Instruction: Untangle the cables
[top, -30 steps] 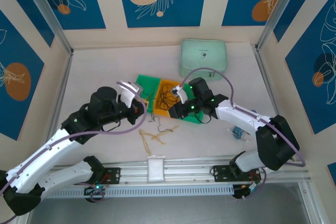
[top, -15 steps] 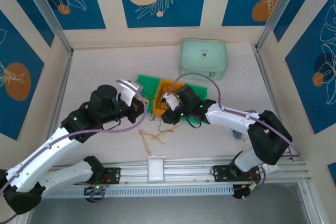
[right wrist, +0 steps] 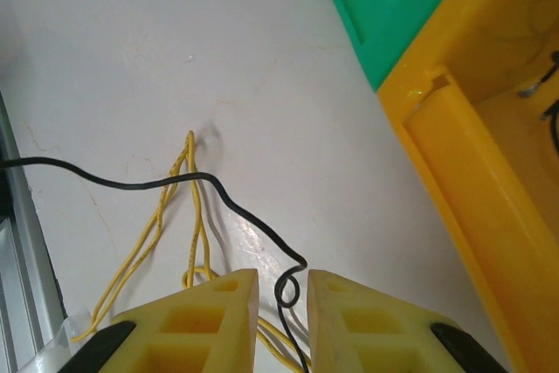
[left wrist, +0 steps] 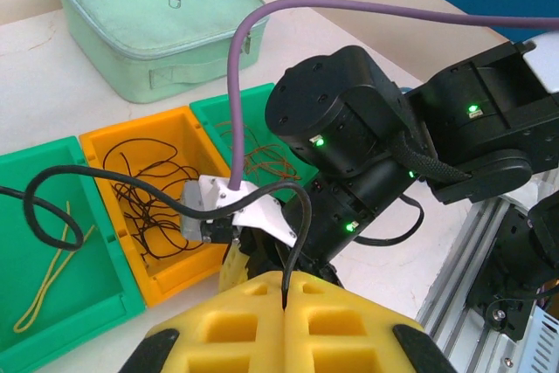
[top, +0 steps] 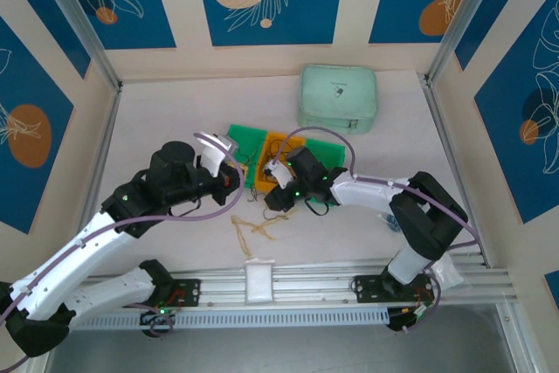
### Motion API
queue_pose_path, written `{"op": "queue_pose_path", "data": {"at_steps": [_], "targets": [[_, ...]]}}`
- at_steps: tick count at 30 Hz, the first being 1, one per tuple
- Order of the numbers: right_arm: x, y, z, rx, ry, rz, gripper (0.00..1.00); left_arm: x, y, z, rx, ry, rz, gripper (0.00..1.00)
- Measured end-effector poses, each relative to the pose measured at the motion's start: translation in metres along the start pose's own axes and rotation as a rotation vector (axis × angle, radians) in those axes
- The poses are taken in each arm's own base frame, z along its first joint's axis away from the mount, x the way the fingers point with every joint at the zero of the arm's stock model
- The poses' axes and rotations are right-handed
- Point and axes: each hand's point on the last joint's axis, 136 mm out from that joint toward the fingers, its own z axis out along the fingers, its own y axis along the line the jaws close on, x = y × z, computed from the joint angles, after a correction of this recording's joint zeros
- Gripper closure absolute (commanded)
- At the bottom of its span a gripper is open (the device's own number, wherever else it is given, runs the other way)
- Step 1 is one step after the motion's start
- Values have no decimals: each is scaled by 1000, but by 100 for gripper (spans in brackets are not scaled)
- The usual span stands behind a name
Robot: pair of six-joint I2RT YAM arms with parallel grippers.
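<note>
Black cable (right wrist: 229, 203) apparently between right hand (right wrist: 281, 299) fingers.

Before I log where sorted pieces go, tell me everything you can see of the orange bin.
The orange bin is a small open-topped rectangular tray of glossy plastic with raised walls. It sits flat on the white table, flanked by green bins whose walls appear to touch its own. Inside lies a loose tangle of thin black cables. From above, the right arm's wrist overlaps its near part. The right wrist camera shows one rounded, shiny wall.

Mint zip case (top: 339, 98) at table (top: 175, 120) rear; green bin (left wrist: 52, 242), orange bin (left wrist: 140, 172) side by side.
</note>
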Motion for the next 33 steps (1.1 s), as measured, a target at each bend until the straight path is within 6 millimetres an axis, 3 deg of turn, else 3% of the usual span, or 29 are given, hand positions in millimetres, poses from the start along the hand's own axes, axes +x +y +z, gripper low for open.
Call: {"op": "queue_pose_path", "data": {"at_steps": [5, 9, 18, 22, 27, 33], "targets": [[0, 2, 8, -26, 4, 10, 82, 0, 0, 0, 0, 0, 0, 100], [-1, 3, 12, -38, 5, 21, 99, 0, 1, 0, -4, 0, 0, 100], [-12, 1, 3, 0, -33, 10, 100, 2, 5, -3, -33, 1, 0, 100], [-29, 7, -24, 50, -103, -18, 100, 8, 9, -3, -50, 19, -1, 100], [-55, 25, -75, 94, -231, -73, 100, 15, 14, 1, -73, 48, -3, 100], [-74, 43, -121, 96, -318, -97, 100, 27, 19, 20, -81, 116, -6, 100]]}}
